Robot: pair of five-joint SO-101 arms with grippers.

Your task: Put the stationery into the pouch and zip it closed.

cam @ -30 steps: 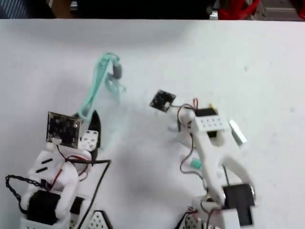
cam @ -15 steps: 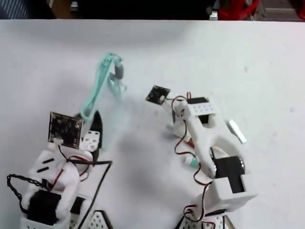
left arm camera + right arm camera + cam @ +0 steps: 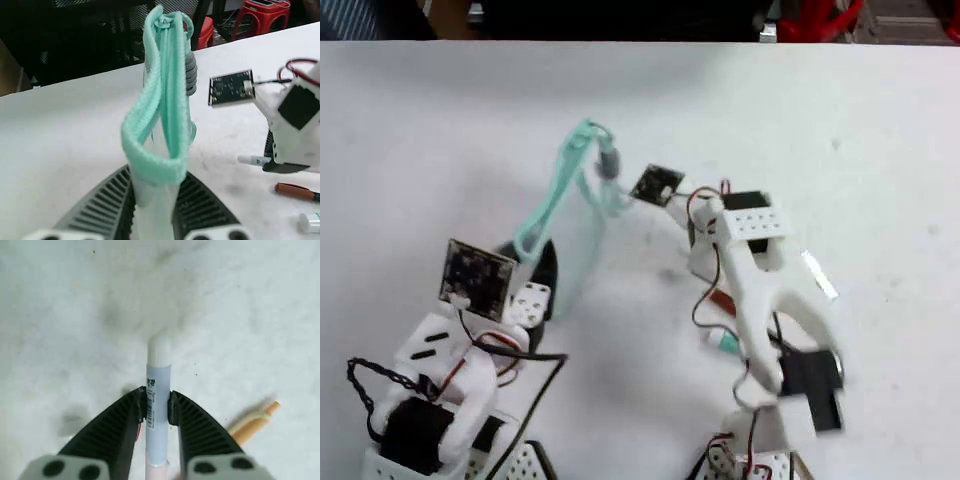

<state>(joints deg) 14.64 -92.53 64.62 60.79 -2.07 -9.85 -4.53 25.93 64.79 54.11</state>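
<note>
Mint-green zipper tape edges the clear pouch (image 3: 165,95). My left gripper (image 3: 156,176) pinches the near end of it, with its ribbed black fingers (image 3: 200,205) pressed against both sides. On the high camera the pouch (image 3: 568,205) stands on edge over the white table (image 3: 860,120). It runs from the left gripper (image 3: 542,275) toward 1 o'clock, and its grey pull is at the far end.

My right gripper (image 3: 157,396) is clamped on a pale blue marker (image 3: 160,360) whose white cap points away from the wrist and hangs just over the table. From above, that arm sits at 3 o'clock of the pouch, close to its far end.

A brown pen (image 3: 722,298) lies at 6 o'clock of the right wrist. A teal-capped stick (image 3: 723,342) lies just beyond it on the same line, and a pale flat piece (image 3: 818,275) lies at 4 o'clock.
</note>
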